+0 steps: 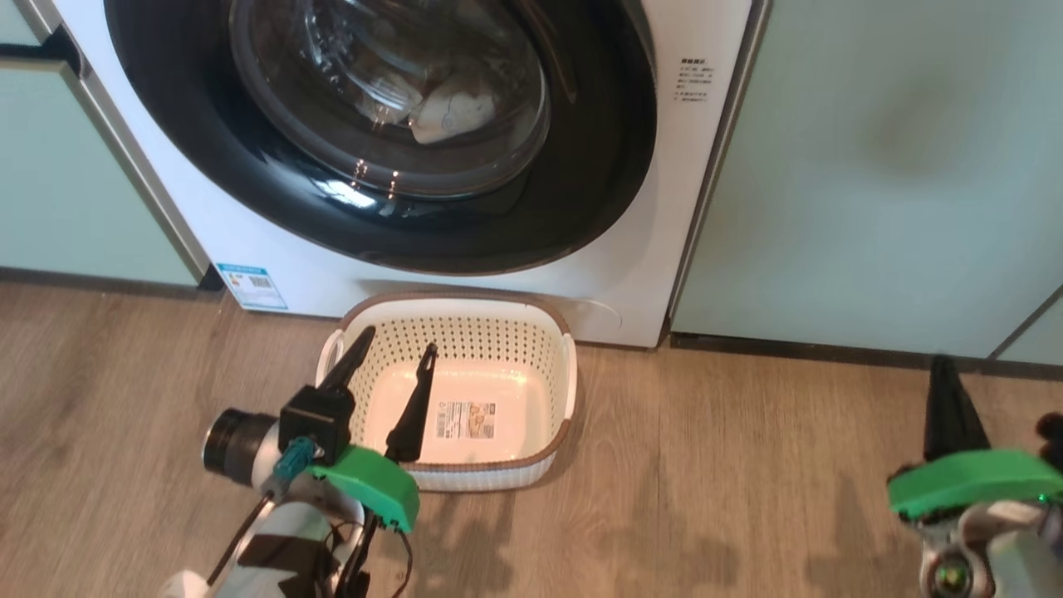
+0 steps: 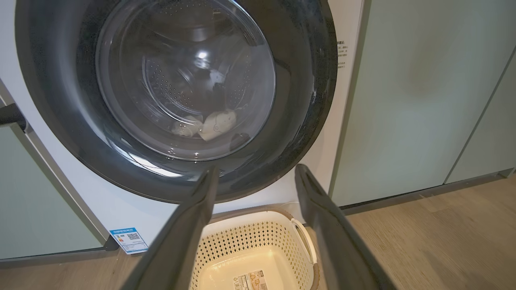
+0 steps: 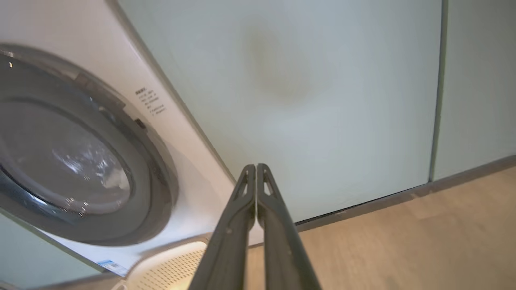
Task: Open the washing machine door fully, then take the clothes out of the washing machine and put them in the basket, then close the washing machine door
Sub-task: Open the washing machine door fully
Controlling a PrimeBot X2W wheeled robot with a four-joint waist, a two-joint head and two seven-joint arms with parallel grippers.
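The white washing machine point(image 1: 581, 274) faces me, and the washing machine door point(image 1: 598, 166), black-rimmed with a glass bowl, lies closed against its front. Through the glass the pale clothes point(image 1: 453, 112) rest low in the drum, also seen as clothes point(image 2: 217, 123) in the left wrist view. The cream basket point(image 1: 498, 336) stands empty on the floor below the door. My left gripper point(image 1: 397, 342) hangs open above the basket's left half; its fingers frame the door's lower rim point(image 2: 258, 177). My right gripper point(image 1: 942, 370) is shut on nothing, out to the right, its tips point(image 3: 256, 166) towards the cabinet.
Pale green cabinet panels point(image 1: 872, 166) flank the machine on the right, and another cabinet panel point(image 1: 58, 191) on the left. A blue-and-white label point(image 1: 252, 286) sits at the machine's lower left. Wooden floor point(image 1: 706, 498) spreads between the basket and my right arm.
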